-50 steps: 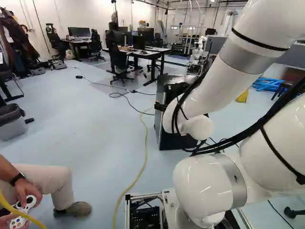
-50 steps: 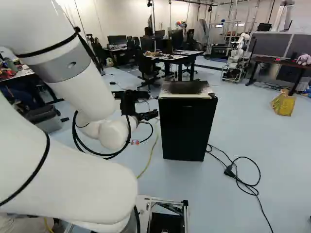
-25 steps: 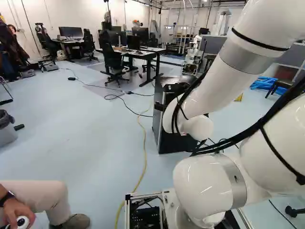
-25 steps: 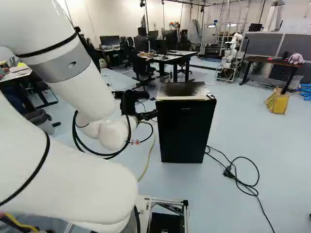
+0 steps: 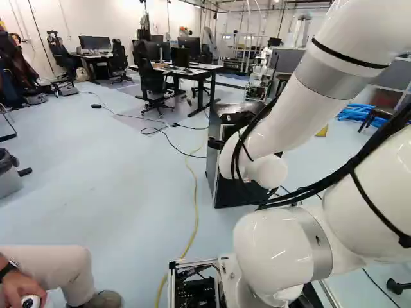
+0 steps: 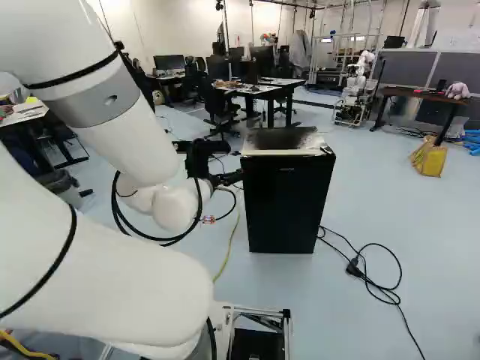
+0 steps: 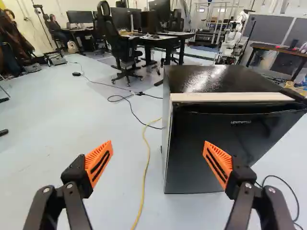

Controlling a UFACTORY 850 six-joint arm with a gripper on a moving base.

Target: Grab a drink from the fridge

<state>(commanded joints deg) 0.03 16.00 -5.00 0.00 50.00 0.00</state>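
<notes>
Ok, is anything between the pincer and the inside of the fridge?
Yes: the door of the fridge, which looks shut and hides whatever is inside. Between the open pincer and that door nothing visible stands; the yellow cable lies on the floor.

The fridge's interior is hidden; the left base view crops the bin.

Robotics lab — another robot; desks; monitors
</notes>
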